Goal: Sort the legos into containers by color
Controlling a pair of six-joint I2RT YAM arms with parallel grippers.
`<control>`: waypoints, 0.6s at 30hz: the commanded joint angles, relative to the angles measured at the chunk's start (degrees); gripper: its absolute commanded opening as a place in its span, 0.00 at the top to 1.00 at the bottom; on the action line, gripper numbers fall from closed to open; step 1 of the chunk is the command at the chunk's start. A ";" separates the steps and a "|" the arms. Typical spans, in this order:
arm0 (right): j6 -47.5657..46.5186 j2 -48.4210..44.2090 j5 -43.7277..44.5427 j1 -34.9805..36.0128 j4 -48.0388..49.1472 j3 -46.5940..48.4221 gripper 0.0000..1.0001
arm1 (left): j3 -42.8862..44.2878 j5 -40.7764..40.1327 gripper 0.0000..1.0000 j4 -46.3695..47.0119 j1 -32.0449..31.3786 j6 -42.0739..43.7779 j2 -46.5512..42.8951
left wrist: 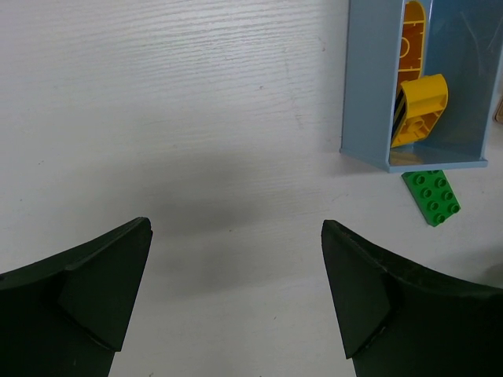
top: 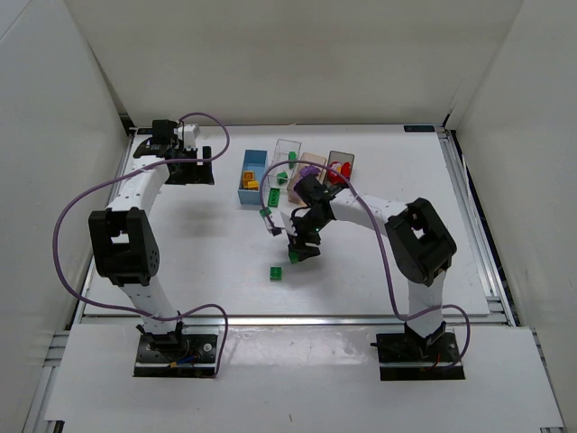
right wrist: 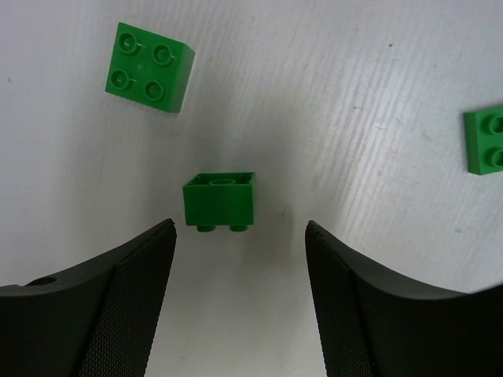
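Observation:
My right gripper (top: 298, 250) is open and empty, low over the table; in the right wrist view (right wrist: 240, 236) a green lego (right wrist: 220, 200) lies on its side just ahead of the fingertips, untouched. Another green lego (right wrist: 149, 67) sits studs-up beyond it, also seen from above (top: 275, 272). A third green lego (right wrist: 486, 140) is at the right edge. My left gripper (left wrist: 236, 228) is open and empty, left of the light blue bin (left wrist: 369, 86), which holds orange-yellow legos (left wrist: 420, 110). A flat green lego (left wrist: 431, 196) lies beside that bin.
The four bins stand in a row at the back middle: light blue (top: 251, 178), clear (top: 287, 152), peach-tan (top: 311, 165) and dark grey (top: 341, 162) with red legos. A green lego (top: 265, 213) lies in front of the blue bin. White walls surround the table.

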 commanded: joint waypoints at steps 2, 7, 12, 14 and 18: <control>-0.69 -0.04 -1.14 0.95 -0.49 -1.18 0.29 | -0.65 -0.63 0.01 0.76 -0.21 0.39 -1.51; -0.08 -0.30 -1.50 2.97 0.21 -2.24 0.29 | -0.65 -1.07 0.01 0.85 -0.21 0.48 -1.07; 2.65 1.10 -1.58 3.42 2.05 -1.36 0.29 | -0.65 -1.34 0.01 0.59 -0.12 0.83 -0.90; 2.74 1.54 -1.41 3.85 2.14 -0.92 0.30 | -0.65 -1.51 0.00 0.50 -0.21 1.01 -0.81; 2.83 2.95 -0.97 3.94 1.79 0.05 0.47 | -0.30 -1.69 0.01 0.41 -0.12 1.27 -0.46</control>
